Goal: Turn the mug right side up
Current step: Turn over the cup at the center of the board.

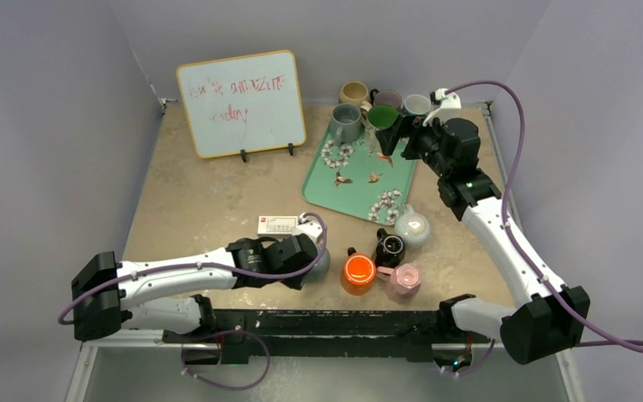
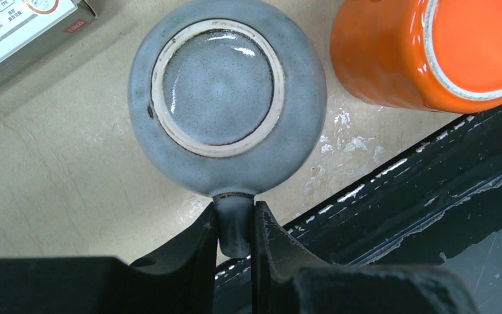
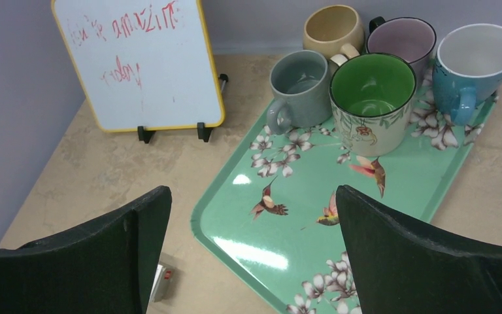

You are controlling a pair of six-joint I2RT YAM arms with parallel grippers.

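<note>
Left pincer is clamped on the grey mug by its handle. The mug sits bottom-up on the counter, just beside an orange mug. Right pincer gapes wide above the green tray.

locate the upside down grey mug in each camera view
Top external: grey mug near the front edge, mostly hidden under the left claw.
Left wrist: upper centre, base up, handle between the claw's fingers.
Right wrist: not in it.
Shared landmark: orange mug just right of it, top and left wrist views.
</note>
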